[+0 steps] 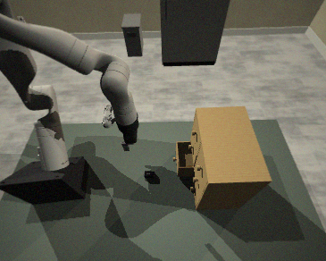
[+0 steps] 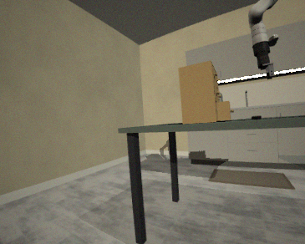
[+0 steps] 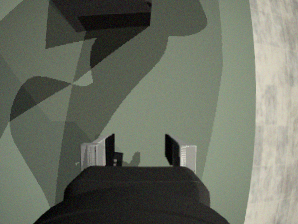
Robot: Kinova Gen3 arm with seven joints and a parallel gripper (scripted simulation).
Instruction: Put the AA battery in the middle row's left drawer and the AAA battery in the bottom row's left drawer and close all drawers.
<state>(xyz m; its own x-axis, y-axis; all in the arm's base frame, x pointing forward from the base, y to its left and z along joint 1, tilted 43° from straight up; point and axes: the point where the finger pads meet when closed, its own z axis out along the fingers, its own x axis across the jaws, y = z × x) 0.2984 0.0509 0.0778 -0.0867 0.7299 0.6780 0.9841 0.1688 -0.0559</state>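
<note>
The wooden chest [image 1: 232,147] [image 2: 197,94] stands upright, its drawer fronts facing the arm's base. Its bottom-row left drawer [image 1: 186,172] [image 2: 224,110] is pulled partly out; its inside is dark, and I cannot tell what lies in it. A small black block [image 1: 149,174] [image 2: 256,117] [image 3: 118,159] is on the table in front of the chest; in the wrist view it shows beside the left finger, partly hidden by the gripper. I cannot make out either battery. My gripper [image 1: 125,147] [image 2: 270,76] [image 3: 139,144] is open and empty, high above the table, behind the block in the top view.
The arm's dark base [image 1: 47,183] [image 3: 115,21] stands at the other end of the green table [image 1: 146,241] [image 2: 157,129]. Small knobs stick out from the chest's front. The table's far edge shows at the right in the wrist view.
</note>
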